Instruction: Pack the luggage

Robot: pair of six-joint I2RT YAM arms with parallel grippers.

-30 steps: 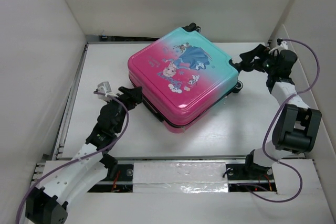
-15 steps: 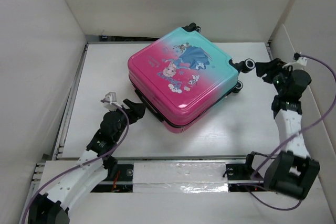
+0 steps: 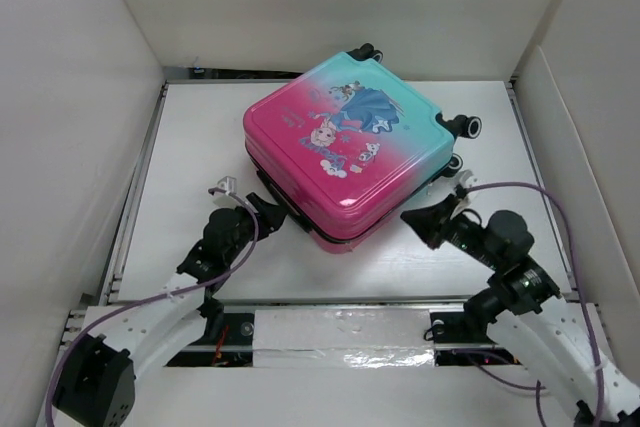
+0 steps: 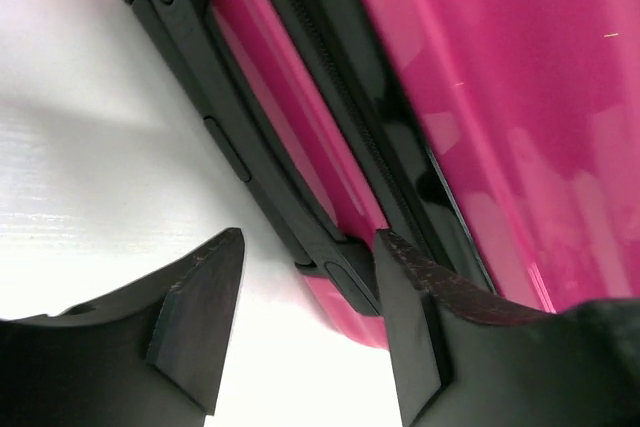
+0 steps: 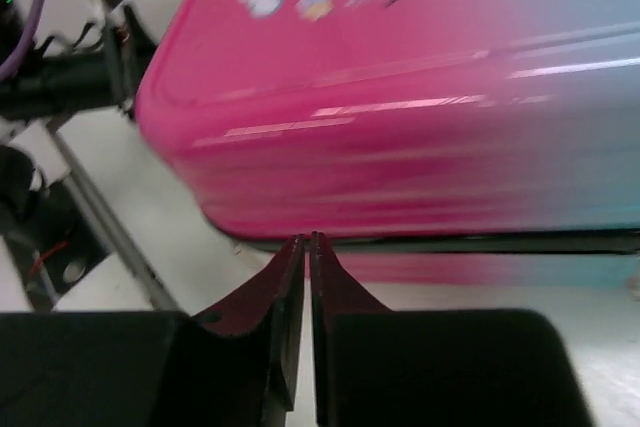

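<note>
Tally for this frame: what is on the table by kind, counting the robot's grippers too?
Child's suitcase: 1
Robot grippers: 2 (left gripper, right gripper)
Total: 3

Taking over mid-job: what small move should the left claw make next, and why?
Probably ease the left claw forward onto the black side handle of the luggage: its jaws stand open close to it, and the lid is shut.
</note>
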